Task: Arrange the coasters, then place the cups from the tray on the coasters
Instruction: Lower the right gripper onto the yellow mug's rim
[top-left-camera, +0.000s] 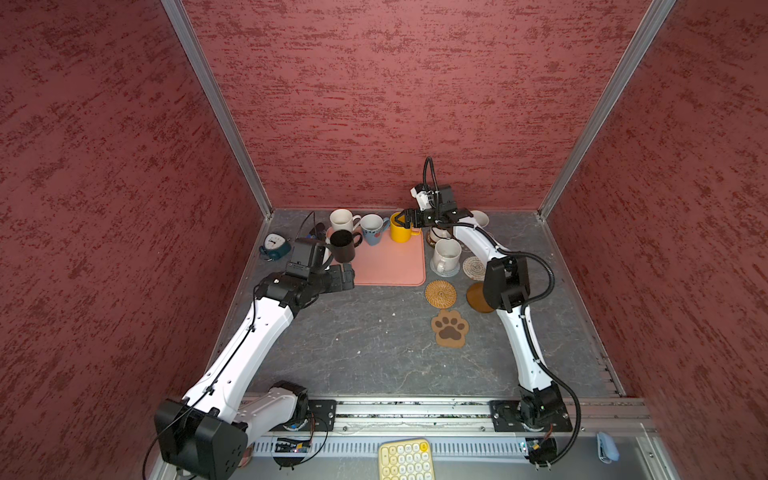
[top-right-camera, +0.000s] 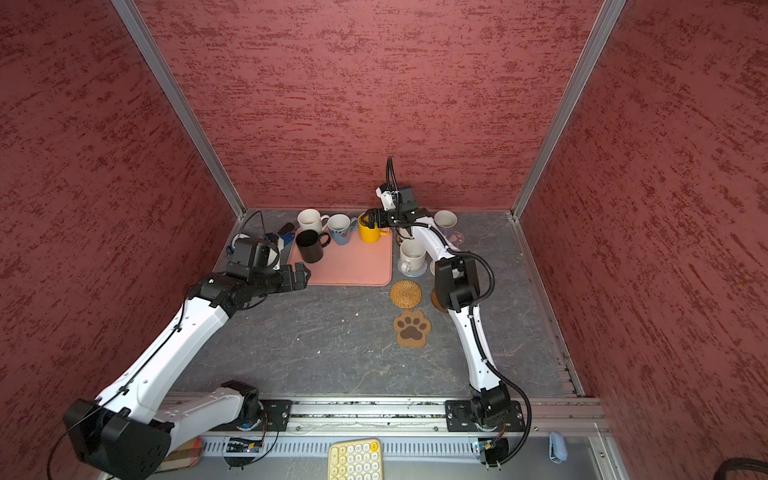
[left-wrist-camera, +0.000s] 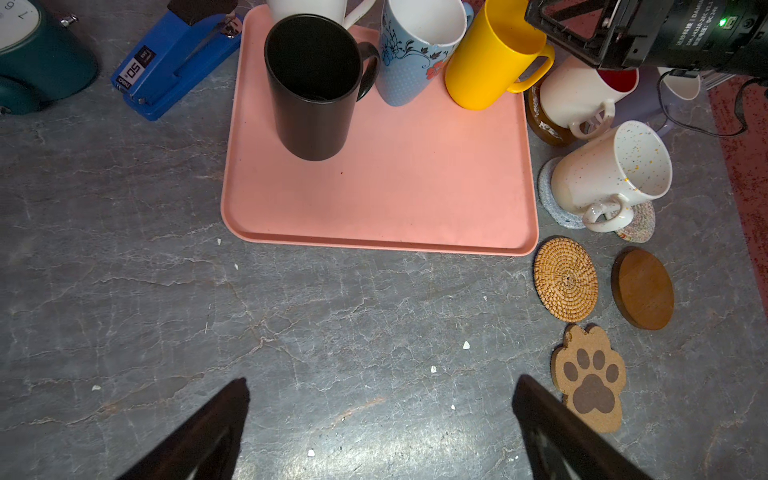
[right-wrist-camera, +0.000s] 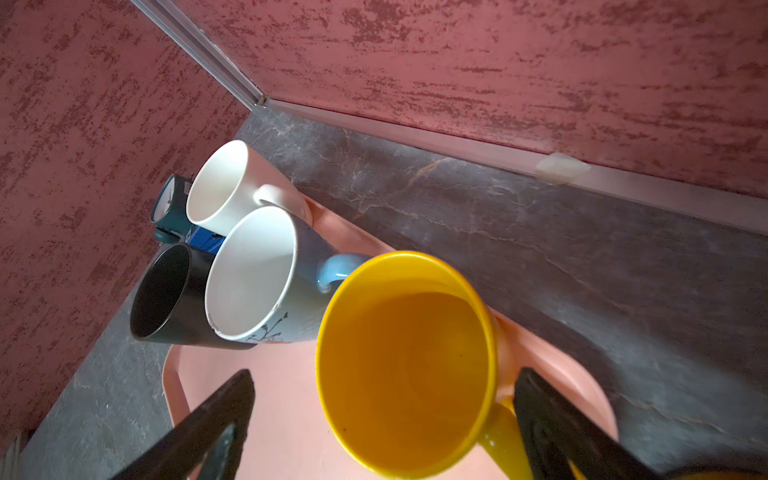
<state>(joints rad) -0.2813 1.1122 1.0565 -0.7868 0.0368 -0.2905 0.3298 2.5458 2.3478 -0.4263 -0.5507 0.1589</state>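
Observation:
The salmon-pink tray (top-left-camera: 390, 266) holds the black cup (top-left-camera: 343, 245), the light blue cup (top-left-camera: 374, 229), the yellow cup (top-left-camera: 400, 232) and the plain white cup (top-left-camera: 343, 220). My right gripper (right-wrist-camera: 382, 378) hangs open over the yellow cup (right-wrist-camera: 407, 357), a finger on each side, touching nothing that I can see. Right of the tray the speckled cup (left-wrist-camera: 598, 178) stands on the grey crochet coaster (left-wrist-camera: 548, 195). The red-inside cup (left-wrist-camera: 577, 99) stands on an amber disc. The rattan (top-left-camera: 440, 294), amber (left-wrist-camera: 642, 289) and paw-print (top-left-camera: 450, 328) coasters lie bare. My left gripper (left-wrist-camera: 382, 382) is open and empty over the table, before the tray.
A blue stapler (left-wrist-camera: 178, 58) and a teal alarm clock (top-left-camera: 274, 245) sit left of the tray. A lavender cup (top-left-camera: 480, 218) stands by the back wall at the right. A pale yellow keypad (top-left-camera: 405, 459) lies beyond the front rail. Red walls close in on three sides.

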